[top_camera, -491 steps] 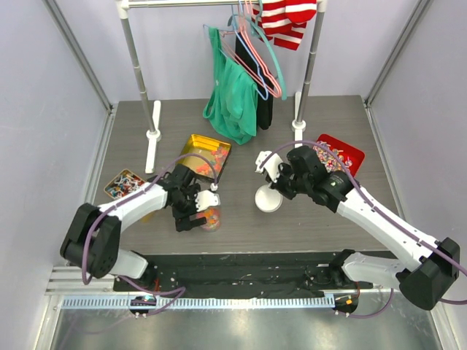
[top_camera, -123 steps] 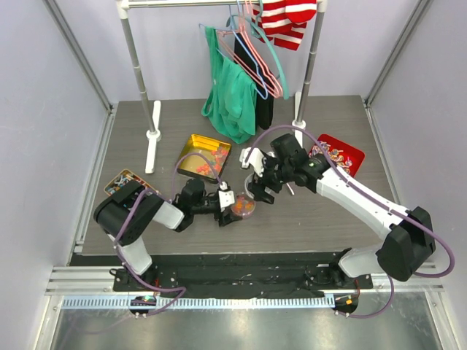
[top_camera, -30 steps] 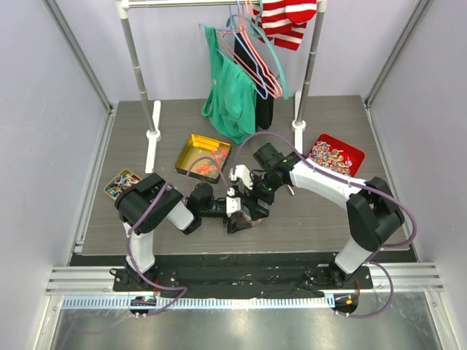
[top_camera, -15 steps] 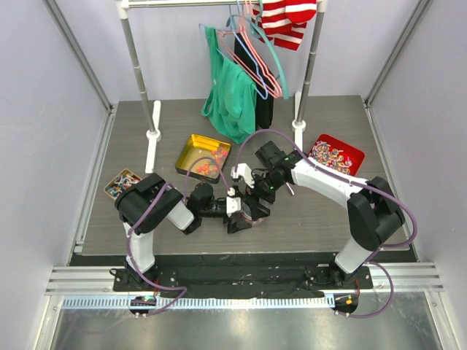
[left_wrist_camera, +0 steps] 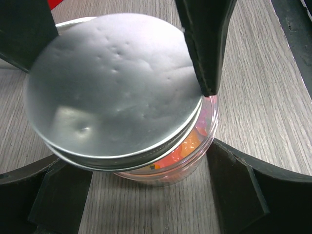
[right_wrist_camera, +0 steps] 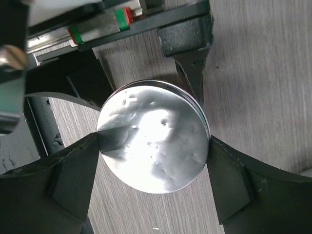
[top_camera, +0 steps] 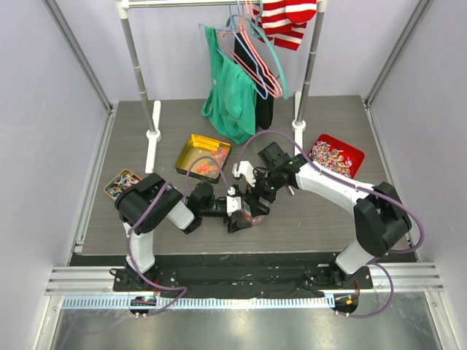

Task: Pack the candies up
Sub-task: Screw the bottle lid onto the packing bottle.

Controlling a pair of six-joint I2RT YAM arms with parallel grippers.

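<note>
One jar (left_wrist_camera: 197, 153): glass, standing on table (left_wrist_camera: 268, 73)
Lid (left_wrist_camera: 114, 83): metal, atop jar, a little off-centre
Left claw (left_wrist_camera: 136, 163): clamped on jar's glass sides
Right claw (right_wrist_camera: 153, 141): clamped on lid rim
Candies (left_wrist_camera: 189, 142): orange and red, inside jar beneath lid

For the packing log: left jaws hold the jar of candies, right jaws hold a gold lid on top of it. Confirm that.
Not quite. The lid is silver, not gold; the right wrist view shows its plain metal top. The rest stands: left jaws hold the jar of candies, and right jaws hold the lid on top of it.
</note>
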